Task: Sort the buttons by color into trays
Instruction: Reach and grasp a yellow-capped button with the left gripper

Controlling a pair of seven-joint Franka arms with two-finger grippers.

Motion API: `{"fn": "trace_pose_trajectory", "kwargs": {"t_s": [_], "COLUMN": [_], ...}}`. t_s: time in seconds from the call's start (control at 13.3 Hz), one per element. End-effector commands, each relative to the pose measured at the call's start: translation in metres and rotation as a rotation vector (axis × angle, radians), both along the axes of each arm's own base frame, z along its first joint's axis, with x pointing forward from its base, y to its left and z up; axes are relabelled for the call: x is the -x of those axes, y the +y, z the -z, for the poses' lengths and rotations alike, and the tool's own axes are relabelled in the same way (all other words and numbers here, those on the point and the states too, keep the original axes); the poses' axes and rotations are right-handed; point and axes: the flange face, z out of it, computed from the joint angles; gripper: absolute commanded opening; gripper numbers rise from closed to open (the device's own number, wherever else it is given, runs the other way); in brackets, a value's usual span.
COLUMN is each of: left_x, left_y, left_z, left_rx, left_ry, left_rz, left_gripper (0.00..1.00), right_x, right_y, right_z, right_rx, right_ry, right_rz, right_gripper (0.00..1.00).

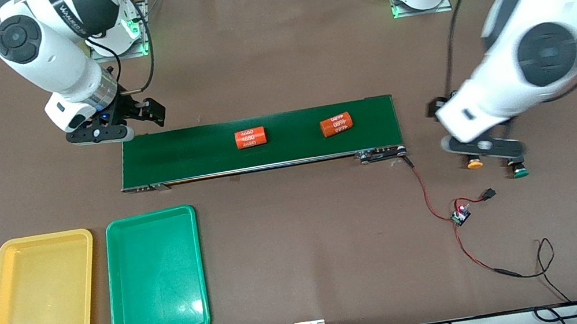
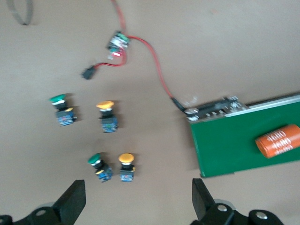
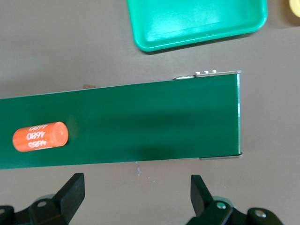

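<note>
Four buttons lie in a cluster on the table near the left arm's end of the conveyor. The left wrist view shows two green-capped buttons and two yellow-capped ones. In the front view only one yellow button and one green button show; the others are hidden under the hand. My left gripper hangs open and empty over the cluster. My right gripper is open and empty over the table beside the belt's other end. The yellow tray and green tray lie side by side, nearer the front camera.
A long dark-green conveyor belt carries two orange "4680" cylinders. A small circuit board with red and black wires lies near the buttons, wired to the belt's end.
</note>
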Motion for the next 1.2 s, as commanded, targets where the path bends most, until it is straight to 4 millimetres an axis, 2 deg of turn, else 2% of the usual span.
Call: {"fn": "trace_pose_trajectory", "kwargs": {"t_s": [0.0, 0.08, 0.23, 0.3, 0.38, 0.53, 0.75, 0.9, 0.98, 1.13], "left_x": [-0.009, -0.01, -0.023, -0.023, -0.025, -0.024, -0.016, -0.009, -0.006, -0.02], "left_y": [0.011, 0.014, 0.031, 0.016, 0.023, 0.029, 0.074, 0.1, 0.106, 0.119], "left_z": [-0.006, -0.004, 0.013, 0.017, 0.021, 0.021, 0.044, 0.085, 0.109, 0.145], "left_rx": [-0.002, -0.01, -0.03, -0.065, -0.108, -0.081, 0.019, 0.066, 0.069, 0.091], "left_ry": [0.0, -0.003, -0.024, -0.04, -0.045, -0.049, -0.042, -0.125, -0.148, -0.182], "left_rz": [-0.042, -0.068, -0.177, -0.174, -0.198, -0.264, -0.42, -0.473, -0.449, -0.359], "left_gripper": [1.0, 1.0, 1.0, 1.0, 1.0, 1.0, 1.0, 1.0, 1.0, 1.0], "right_x": [0.002, 0.002, 0.002, 0.001, 0.001, 0.0, 0.001, 0.001, 0.0, 0.0], "right_y": [0.018, 0.02, 0.024, 0.028, 0.033, 0.034, 0.035, 0.033, 0.031, 0.031], "right_z": [0.006, 0.007, 0.012, 0.015, 0.017, 0.02, 0.021, 0.022, 0.021, 0.021], "right_rx": [0.011, 0.012, 0.01, 0.013, 0.015, 0.042, 0.049, 0.05, 0.05, 0.051], "right_ry": [-0.005, -0.006, -0.025, -0.038, -0.046, -0.062, -0.057, -0.056, -0.058, -0.056], "right_rz": [-0.021, -0.025, -0.033, -0.045, -0.059, -0.096, -0.107, -0.145, -0.174, -0.167], "right_gripper": [1.0, 1.0, 1.0, 1.0, 1.0, 1.0, 1.0, 1.0, 1.0, 1.0]}}
